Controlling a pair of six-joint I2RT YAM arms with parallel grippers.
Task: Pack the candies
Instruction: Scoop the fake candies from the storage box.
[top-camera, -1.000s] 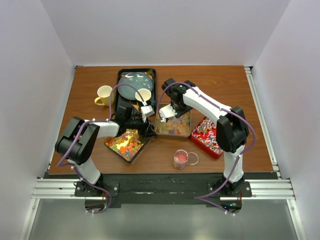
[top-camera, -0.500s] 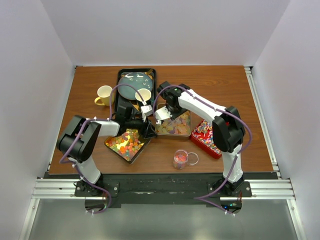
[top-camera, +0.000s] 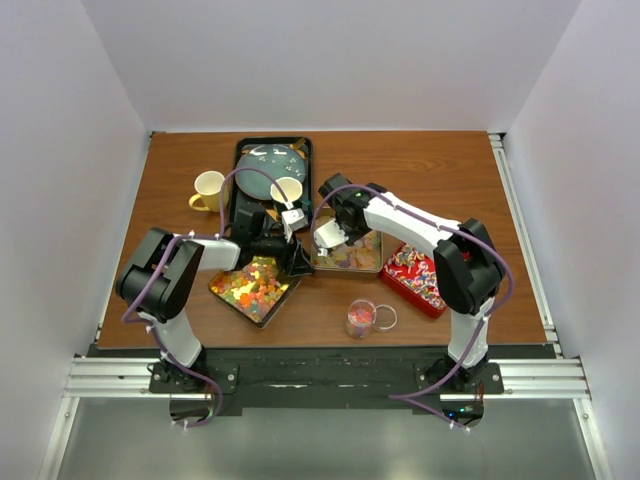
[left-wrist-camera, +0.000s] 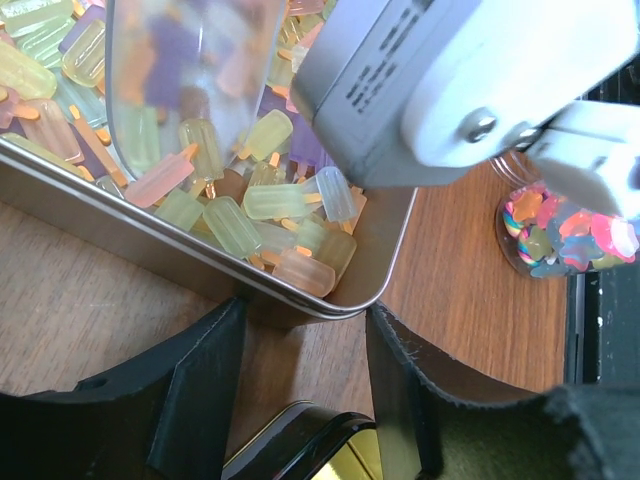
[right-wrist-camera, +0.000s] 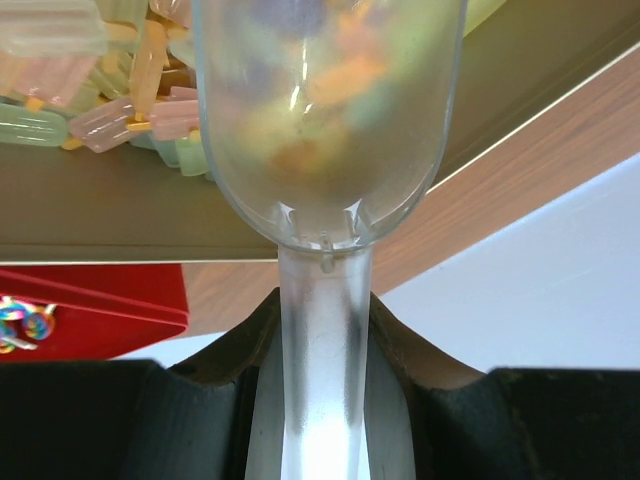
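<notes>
from my remote seat i read the step as scooping: the right gripper (right-wrist-camera: 322, 325) was clamped narrow on the handle of a clear plastic scoop (right-wrist-camera: 325, 120), its bowl over the pastel candies (left-wrist-camera: 285, 200) lying in the silver tin (left-wrist-camera: 150, 255) at the centre of the top view. blurred colours showed through the bowl, but i could not tell whether they were a load or the heap beyond it. the left gripper (left-wrist-camera: 305, 330) sat at the tin's near corner, a finger on either side; i could not tell whether it pinched the corner or only braced it. to do this well, i judged the left side should hold that corner firm so the tin cannot slide, while the scoop lifts level and slow, then tips gently over the narrow glass cup (top-camera: 362, 318) at lower centre, since a quick tilt would likely scatter sweets on the wood. as for writing, only rows of small vent slots showed on the grey housing (left-wrist-camera: 400, 90) at the upper right of the left wrist view; i saw no brand on tin, scoop or cup.
</notes>
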